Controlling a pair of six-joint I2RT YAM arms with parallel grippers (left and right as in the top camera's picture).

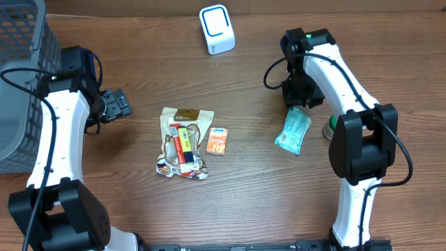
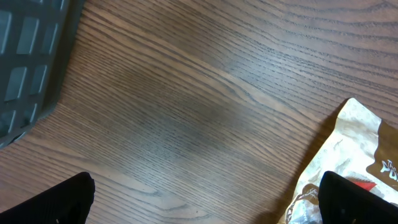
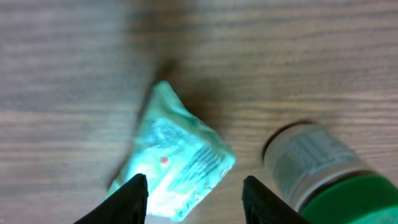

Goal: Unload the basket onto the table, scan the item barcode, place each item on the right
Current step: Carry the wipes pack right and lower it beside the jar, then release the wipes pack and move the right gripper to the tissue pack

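Brown wood-grain table (image 1: 265, 202), grey mesh basket (image 1: 21, 70) at left edge. Over bare wood, left gripper (image 2: 208, 199) wide apart; right gripper (image 3: 196, 191) parted above teal packet (image 3: 177, 158), green-capped bottle (image 3: 323, 174) beside.

Pouch (image 1: 293, 131) left of bottle (image 1: 329, 127); scanner (image 1: 217, 28) behind snacks (image 1: 182, 143).

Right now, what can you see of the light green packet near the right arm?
The light green packet is a soft, crinkled plastic pouch with pale print and a small red dot. It lies slantwise on the wooden table, under the right tool, whose jaws stand open over one end; contact cannot be told. A green-capped bottle sits beside it, not touching.
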